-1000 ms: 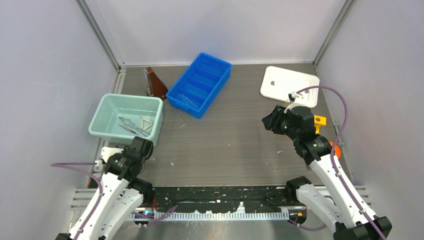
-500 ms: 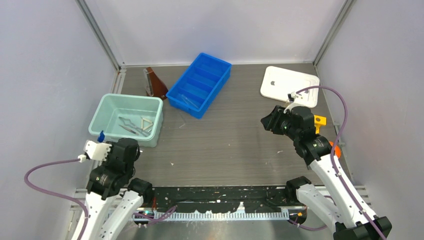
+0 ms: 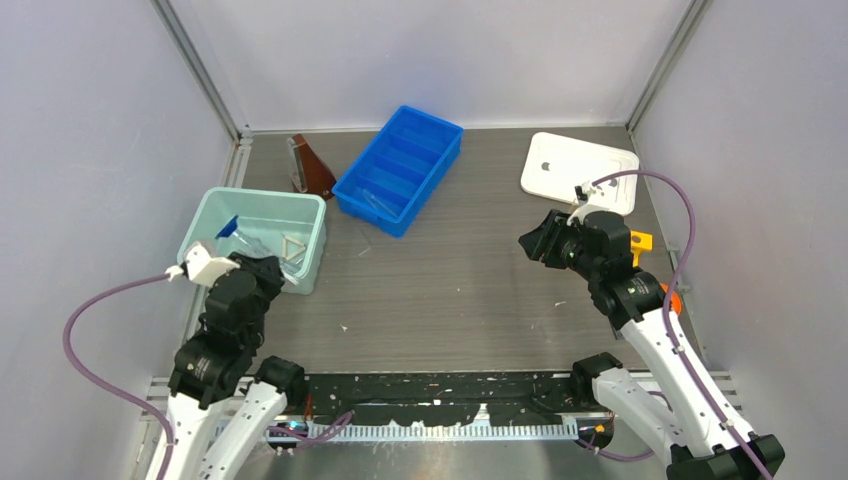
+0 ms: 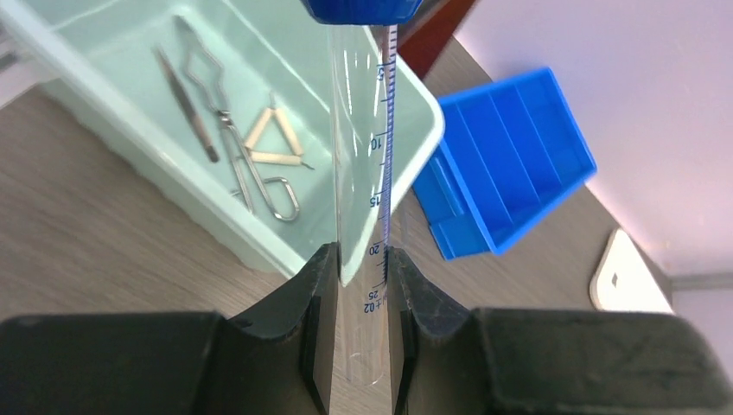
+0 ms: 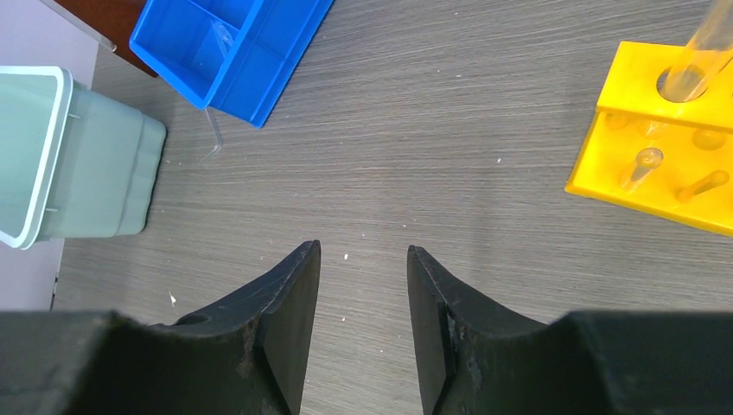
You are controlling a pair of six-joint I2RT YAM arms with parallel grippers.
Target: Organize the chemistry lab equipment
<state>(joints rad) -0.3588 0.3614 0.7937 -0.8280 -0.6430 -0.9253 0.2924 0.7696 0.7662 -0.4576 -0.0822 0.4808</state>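
My left gripper (image 4: 361, 259) is shut on a clear graduated tube (image 4: 367, 199) with a blue cap (image 4: 359, 9). It holds the tube above the near edge of the teal bin (image 4: 130, 130). In the top view the cap (image 3: 228, 228) is over the bin (image 3: 200, 235). Silver tongs (image 4: 220, 112) and a small white triangle (image 4: 272, 143) lie in the bin. My right gripper (image 5: 363, 255) is open and empty above bare table, left of the yellow holed rack (image 5: 657, 186), which holds a glass tube (image 5: 700, 60). The white lid (image 3: 578, 168) lies at the back right.
A blue divided tray (image 3: 398, 168) holding glass tubes (image 5: 220, 39) stands at the back centre. A loose glass rod (image 5: 212, 134) lies on the table beside it. A brown object (image 3: 312, 168) stands left of the tray. Enclosure walls close in both sides.
My left arm has swung forward and up from the near edge, carrying the blue-capped tube over the teal bin. The right arm has barely moved.
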